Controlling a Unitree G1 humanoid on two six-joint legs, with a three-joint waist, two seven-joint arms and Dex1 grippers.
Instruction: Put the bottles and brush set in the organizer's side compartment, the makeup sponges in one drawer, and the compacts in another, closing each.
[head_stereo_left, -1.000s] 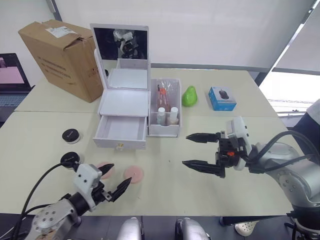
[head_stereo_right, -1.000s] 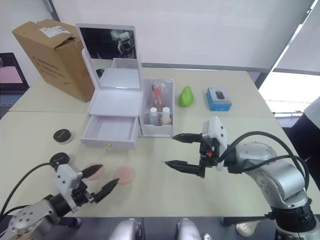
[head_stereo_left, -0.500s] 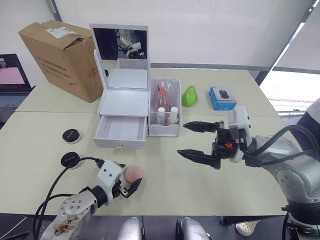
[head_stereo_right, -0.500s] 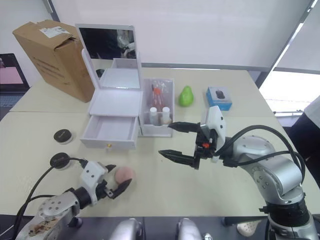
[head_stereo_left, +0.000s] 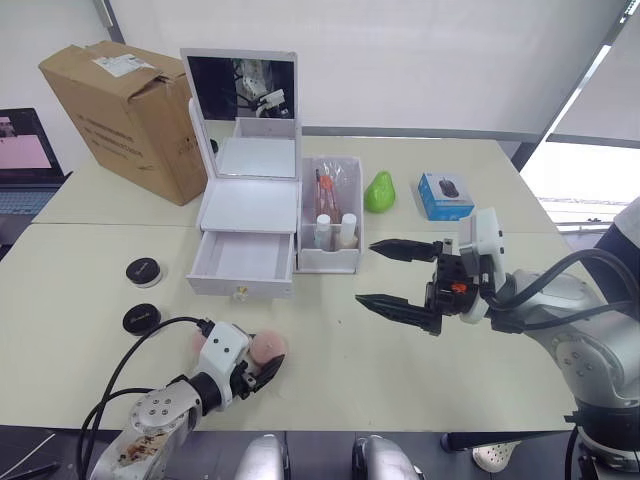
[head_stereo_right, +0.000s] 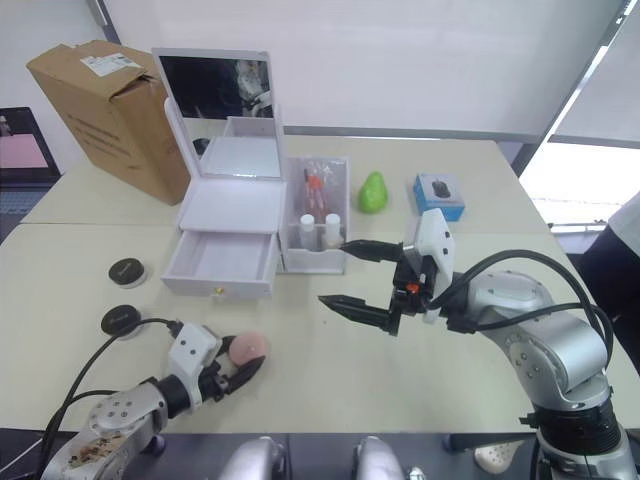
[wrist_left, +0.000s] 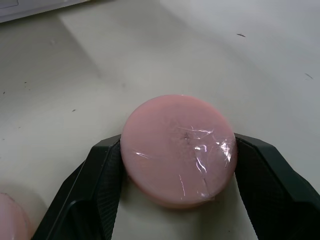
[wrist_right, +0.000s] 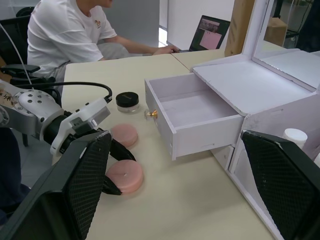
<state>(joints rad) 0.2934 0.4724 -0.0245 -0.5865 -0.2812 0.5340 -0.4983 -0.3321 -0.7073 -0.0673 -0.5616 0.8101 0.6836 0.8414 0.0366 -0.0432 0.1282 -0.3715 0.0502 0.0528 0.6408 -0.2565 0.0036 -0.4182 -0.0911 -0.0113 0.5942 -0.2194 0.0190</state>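
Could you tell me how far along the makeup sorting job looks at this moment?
Done: the bottles and brush set stand in the side compartment.
In hand: the left gripper has closed on one makeup sponge that rests on the table; the second sponge lies beside it.
Left: the open drawer holds nothing, and both compacts sit on the table. The right gripper hangs open, holding nothing.
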